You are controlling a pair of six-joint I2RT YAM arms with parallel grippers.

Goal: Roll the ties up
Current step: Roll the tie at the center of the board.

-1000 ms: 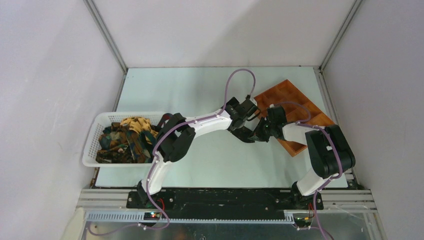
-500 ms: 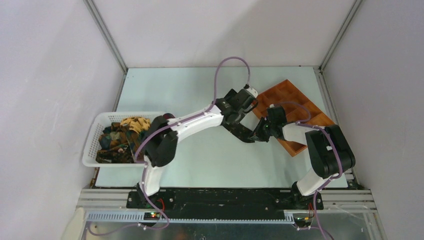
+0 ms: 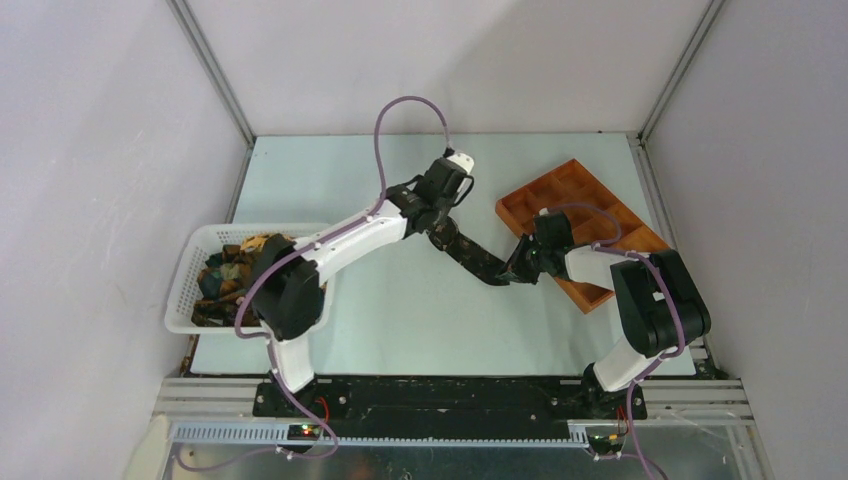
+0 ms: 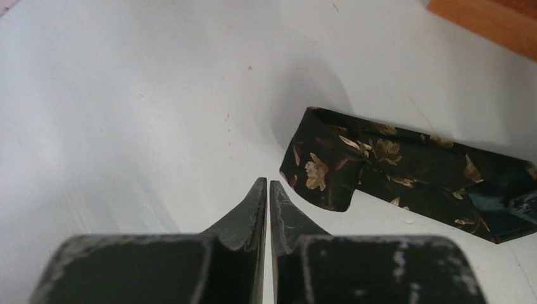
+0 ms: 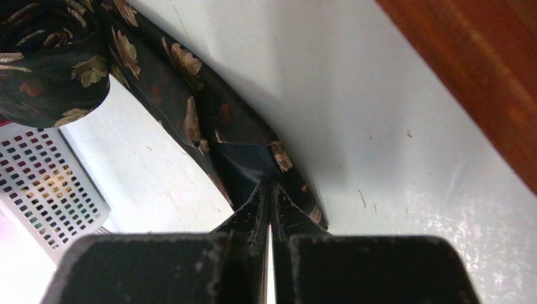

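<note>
Where white walls [image 3: 100,150] and aluminium frame posts [image 3: 215,75] boxed it in on three sides, the pale, faintly green table top [image 3: 400,320] carried a white mesh basket [image 3: 185,290] at its left edge and an orange compartment tray [image 3: 590,215] set askew at the far right. A heap of other ties [image 3: 235,275] filled the basket.

One dark, leaf-printed necktie [image 3: 480,262] lay flat on the table between the two arms. Seen from above, its long axis ran diagonally, from far-left down to near-right. Its far-left end was wound into a loose roll [image 4: 323,171]. Its near-right end stopped just short of the tray's near-left edge.

The right gripper [image 5: 271,187] was clenched on that near-right end, with cloth pinched between its fingertips low against the table. The left gripper [image 4: 266,185] hovered beside the rolled end with its jaws drawn almost together and only a thin slit between them. It grasped nothing, and the roll lay just beyond its tips and to one side, apart from them.
</note>
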